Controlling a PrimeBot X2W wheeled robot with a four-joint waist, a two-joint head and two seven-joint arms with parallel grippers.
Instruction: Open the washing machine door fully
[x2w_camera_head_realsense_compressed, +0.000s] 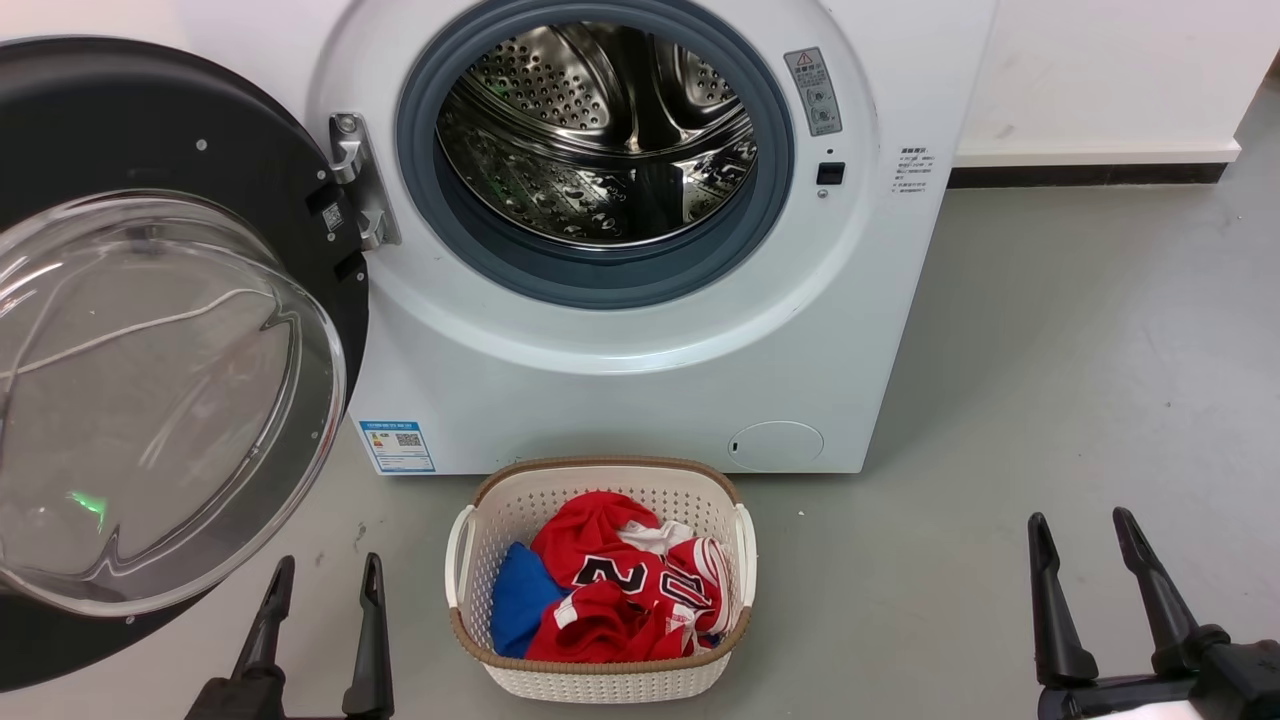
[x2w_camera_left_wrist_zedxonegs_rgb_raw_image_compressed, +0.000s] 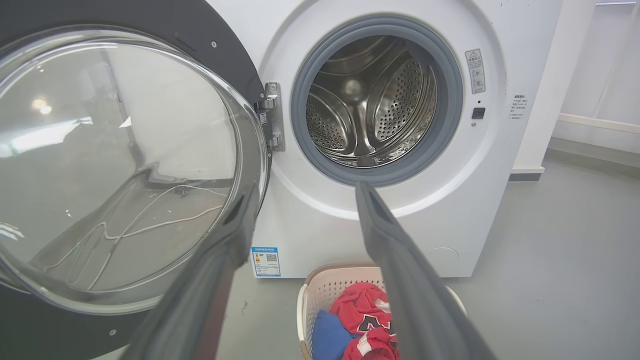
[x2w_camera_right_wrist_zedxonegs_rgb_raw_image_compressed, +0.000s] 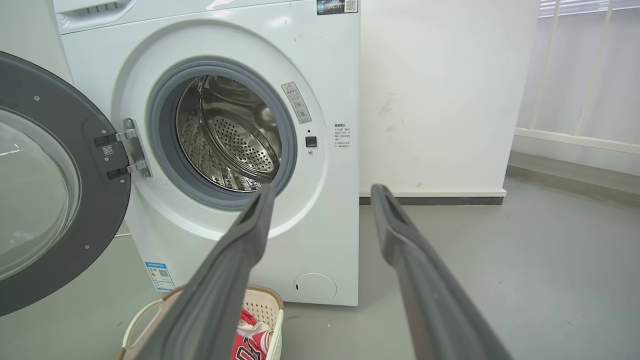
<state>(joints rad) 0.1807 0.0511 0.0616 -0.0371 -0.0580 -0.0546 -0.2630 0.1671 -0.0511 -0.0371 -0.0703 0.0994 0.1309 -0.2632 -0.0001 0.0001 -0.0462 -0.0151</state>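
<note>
The washing machine door (x2w_camera_head_realsense_compressed: 160, 330) has a wide black rim and a clear bulging glass bowl. It stands swung far out to the left on its metal hinge (x2w_camera_head_realsense_compressed: 358, 180), baring the steel drum (x2w_camera_head_realsense_compressed: 600, 130) inside a grey rubber ring. The door (x2w_camera_left_wrist_zedxonegs_rgb_raw_image_compressed: 115, 165) looms large in the left wrist view, and its rim (x2w_camera_right_wrist_zedxonegs_rgb_raw_image_compressed: 95, 200) shows in the right wrist view. My left gripper (x2w_camera_head_realsense_compressed: 325, 575) is open at the lower left, just below the door's glass, holding nothing. My right gripper (x2w_camera_head_realsense_compressed: 1080, 530) is open at the lower right, far from the machine, holding nothing.
A white plastic laundry basket (x2w_camera_head_realsense_compressed: 600, 680) with red and blue clothes sits on the grey floor right in front of the white machine (x2w_camera_head_realsense_compressed: 640, 400). A white wall with a dark skirting (x2w_camera_head_realsense_compressed: 1090, 172) runs behind on the right.
</note>
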